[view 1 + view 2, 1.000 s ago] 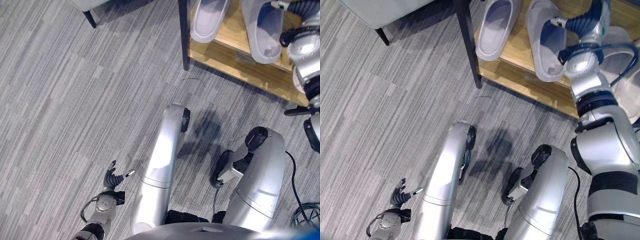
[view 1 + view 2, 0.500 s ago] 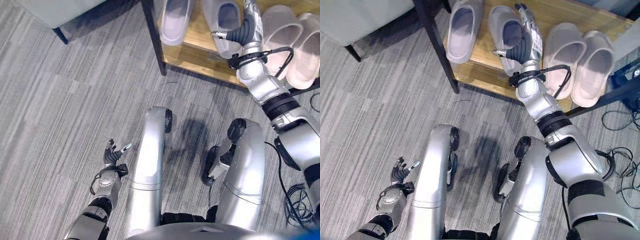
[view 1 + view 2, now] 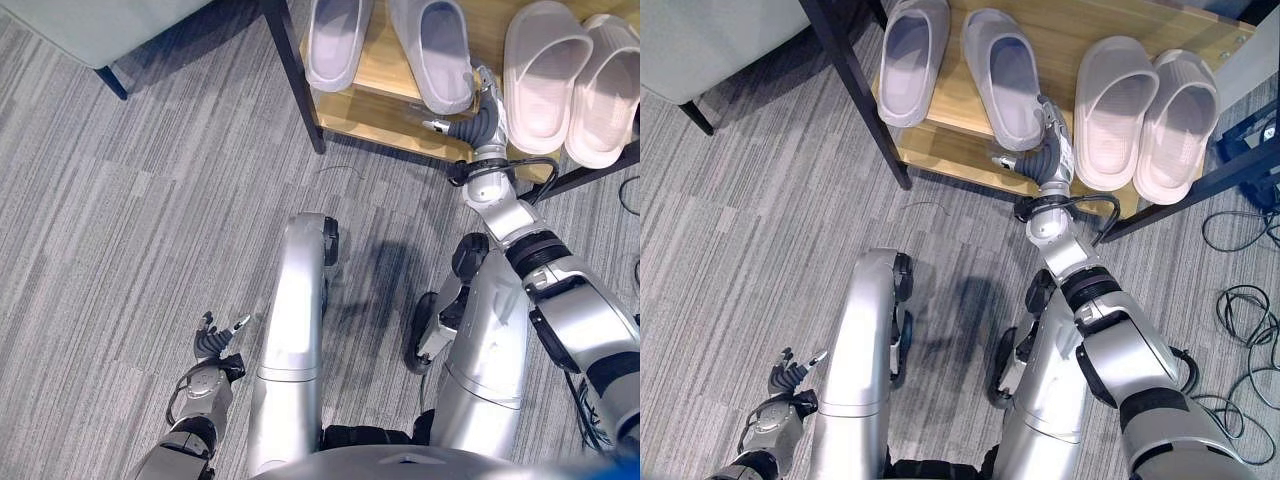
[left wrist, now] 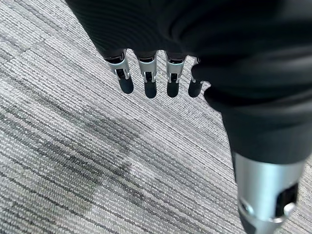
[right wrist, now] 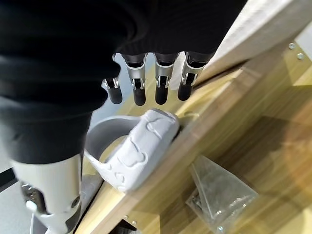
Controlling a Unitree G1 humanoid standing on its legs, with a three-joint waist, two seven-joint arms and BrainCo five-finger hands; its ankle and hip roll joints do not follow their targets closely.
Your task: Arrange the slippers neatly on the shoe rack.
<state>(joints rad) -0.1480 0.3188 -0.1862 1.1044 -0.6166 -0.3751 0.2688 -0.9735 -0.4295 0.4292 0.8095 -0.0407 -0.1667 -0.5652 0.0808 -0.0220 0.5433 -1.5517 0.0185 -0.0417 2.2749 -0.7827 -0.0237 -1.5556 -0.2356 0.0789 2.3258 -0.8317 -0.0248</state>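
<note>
The left robot hand [image 3: 212,345] hangs low over the carpet, fingers loosely spread and empty. Farther out, the right robot hand [image 3: 1045,150] reaches to the front edge of the shoe rack [image 3: 950,140], fingers relaxed and open, just beside the heel of a grey slipper [image 3: 1002,75] but holding nothing. Four slippers lie in a row on the rack. They look light, soft and bendy foam; the heel rim seems the best grip.

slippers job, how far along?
Looks nearly done: four slippers sit on the shoe rack, a grey pair and a pale pair, heels pointing outward. Right hand is open, empty, beside a grey slipper's heel. Left hand hangs open over the carpet. Possibly only evening the grey pair's spacing remains.
</note>
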